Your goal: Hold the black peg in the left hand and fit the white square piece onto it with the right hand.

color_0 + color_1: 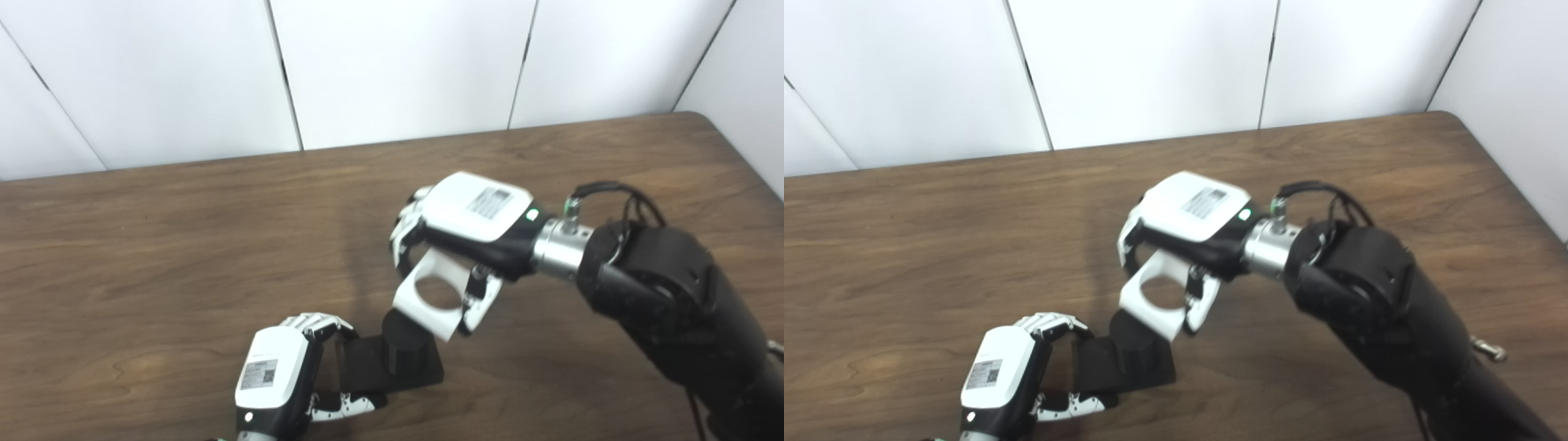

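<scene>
The black peg [404,348] is a short round post on a flat black square base [367,370]. My left hand [282,373] is shut on the base's left side, holding it low over the table. The white square piece [429,295], with a round hole through it, is tilted and held in my right hand [471,226], fingers on its far side and thumb on its near right edge. Its lower corner hangs just above and to the right of the peg's top, overlapping it in both views. The hole is offset up and right of the peg.
The brown wooden table [153,263] runs to a white panelled wall at the back. Its right edge and rounded corner [704,116] show at the upper right. My bulky black right forearm [674,306] crosses the lower right of the picture.
</scene>
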### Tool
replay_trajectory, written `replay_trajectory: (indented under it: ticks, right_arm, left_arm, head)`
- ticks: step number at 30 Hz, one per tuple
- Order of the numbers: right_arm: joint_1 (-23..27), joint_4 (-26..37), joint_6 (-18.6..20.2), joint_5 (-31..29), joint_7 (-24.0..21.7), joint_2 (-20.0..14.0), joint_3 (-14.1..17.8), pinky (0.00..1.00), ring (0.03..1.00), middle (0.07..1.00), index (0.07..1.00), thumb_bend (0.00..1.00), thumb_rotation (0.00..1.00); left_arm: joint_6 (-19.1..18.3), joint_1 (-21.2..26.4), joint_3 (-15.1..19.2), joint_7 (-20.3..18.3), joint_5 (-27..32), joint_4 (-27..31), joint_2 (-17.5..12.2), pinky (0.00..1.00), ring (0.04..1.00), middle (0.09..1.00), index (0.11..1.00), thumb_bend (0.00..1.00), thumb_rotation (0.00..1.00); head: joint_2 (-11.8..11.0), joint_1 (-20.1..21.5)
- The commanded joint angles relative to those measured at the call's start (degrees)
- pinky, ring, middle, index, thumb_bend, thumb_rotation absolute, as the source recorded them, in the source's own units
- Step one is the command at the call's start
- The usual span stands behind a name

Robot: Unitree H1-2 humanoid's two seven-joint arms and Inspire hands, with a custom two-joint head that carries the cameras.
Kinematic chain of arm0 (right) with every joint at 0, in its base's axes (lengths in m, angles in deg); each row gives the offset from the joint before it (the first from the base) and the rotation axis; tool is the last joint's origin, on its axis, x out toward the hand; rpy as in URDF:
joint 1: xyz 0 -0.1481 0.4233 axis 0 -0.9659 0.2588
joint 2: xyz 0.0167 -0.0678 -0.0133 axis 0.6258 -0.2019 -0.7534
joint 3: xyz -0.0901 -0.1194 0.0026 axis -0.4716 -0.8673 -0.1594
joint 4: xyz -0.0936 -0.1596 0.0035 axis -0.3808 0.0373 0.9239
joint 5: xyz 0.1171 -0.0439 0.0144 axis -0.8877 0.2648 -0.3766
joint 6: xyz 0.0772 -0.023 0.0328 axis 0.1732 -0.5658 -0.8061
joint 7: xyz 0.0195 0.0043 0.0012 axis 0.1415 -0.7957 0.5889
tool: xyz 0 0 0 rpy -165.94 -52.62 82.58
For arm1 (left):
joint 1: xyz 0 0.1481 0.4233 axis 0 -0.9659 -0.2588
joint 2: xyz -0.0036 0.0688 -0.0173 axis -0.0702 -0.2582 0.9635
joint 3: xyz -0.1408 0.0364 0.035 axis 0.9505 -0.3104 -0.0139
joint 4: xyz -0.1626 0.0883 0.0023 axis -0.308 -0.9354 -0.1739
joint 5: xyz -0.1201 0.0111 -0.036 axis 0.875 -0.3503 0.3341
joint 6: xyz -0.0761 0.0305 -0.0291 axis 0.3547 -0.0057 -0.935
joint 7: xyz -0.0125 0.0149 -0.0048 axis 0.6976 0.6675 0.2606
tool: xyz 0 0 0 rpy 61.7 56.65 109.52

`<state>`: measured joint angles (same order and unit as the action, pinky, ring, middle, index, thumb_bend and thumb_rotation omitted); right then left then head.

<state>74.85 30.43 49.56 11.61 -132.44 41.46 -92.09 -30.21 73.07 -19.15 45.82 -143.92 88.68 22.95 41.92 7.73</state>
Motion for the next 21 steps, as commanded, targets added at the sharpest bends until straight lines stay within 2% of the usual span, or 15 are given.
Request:
replay_trajectory:
  ticks: [1, 11, 21]
  right_arm:
    - [1.8, 2.2, -0.2, 1.5, -1.0, 1.0, 0.2, 0.96, 0.849, 0.758, 0.482, 0.52, 0.13]
    - [-0.5, 2.3, -2.6, 3.6, -3.4, 5.1, -1.4, 0.96, 0.862, 0.763, 0.482, 0.52, 0.13]
    - [-2.1, 1.0, -4.8, 4.3, -3.7, 6.6, -1.7, 0.95, 0.856, 0.764, 0.483, 0.52, 0.13]
  left_arm:
    - [0.3, -0.5, -1.3, -2.8, 0.5, -0.8, 0.2, 0.71, 0.738, 0.685, 0.485, 0.52, 0.05]
    - [-0.1, -0.3, -1.3, -3.4, 0.8, -0.4, 0.5, 0.71, 0.742, 0.688, 0.485, 0.52, 0.05]
    - [-0.3, -0.4, -1.3, -3.7, 0.8, 0.1, 0.8, 0.71, 0.743, 0.689, 0.484, 0.52, 0.05]
  head:
    - [0.2, 0.0]
    - [0.8, -0.4]
    - [1.3, -0.6]
